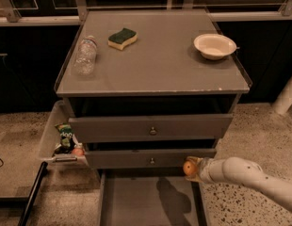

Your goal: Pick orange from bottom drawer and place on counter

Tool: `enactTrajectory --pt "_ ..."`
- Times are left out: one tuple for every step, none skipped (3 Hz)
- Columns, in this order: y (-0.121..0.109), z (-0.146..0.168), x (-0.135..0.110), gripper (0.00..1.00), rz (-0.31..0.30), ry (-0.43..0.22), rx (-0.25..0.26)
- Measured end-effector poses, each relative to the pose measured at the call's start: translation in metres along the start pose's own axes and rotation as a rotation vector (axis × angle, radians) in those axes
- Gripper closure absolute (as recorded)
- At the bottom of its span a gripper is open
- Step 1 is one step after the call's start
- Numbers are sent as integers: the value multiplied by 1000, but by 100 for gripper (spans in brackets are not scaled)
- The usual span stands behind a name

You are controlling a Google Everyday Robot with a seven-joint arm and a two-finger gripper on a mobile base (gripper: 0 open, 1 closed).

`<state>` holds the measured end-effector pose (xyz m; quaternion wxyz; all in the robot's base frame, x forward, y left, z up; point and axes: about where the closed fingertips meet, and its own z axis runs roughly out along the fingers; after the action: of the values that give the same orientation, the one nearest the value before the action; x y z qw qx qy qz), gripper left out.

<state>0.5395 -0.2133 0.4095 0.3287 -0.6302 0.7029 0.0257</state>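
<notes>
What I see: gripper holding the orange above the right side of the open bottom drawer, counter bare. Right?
Not quite: the camera view shows a bottle, a sponge and a white bowl on the counter. The rest holds: the gripper grips the orange above the right side of the bottom drawer.

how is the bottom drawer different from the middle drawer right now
The bottom drawer is pulled out, its grey floor showing; the middle drawer is pushed in, showing only its front. The middle drawer has a small knob in view; none shows on the bottom drawer. The hand, shut on the orange, hangs above the bottom drawer's right rail, level with the middle drawer's right end. Both are grey and wide.
</notes>
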Motion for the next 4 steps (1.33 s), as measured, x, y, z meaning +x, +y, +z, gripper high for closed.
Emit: enactTrajectory --pt "1 -17 12 100 -8 -18 45" --pt "8 -8 1 100 7 -51 -2" --pt "0 -25 -23 100 -6 -109 -31" --pt "-10 -56 -60 100 -54 -200 -38"
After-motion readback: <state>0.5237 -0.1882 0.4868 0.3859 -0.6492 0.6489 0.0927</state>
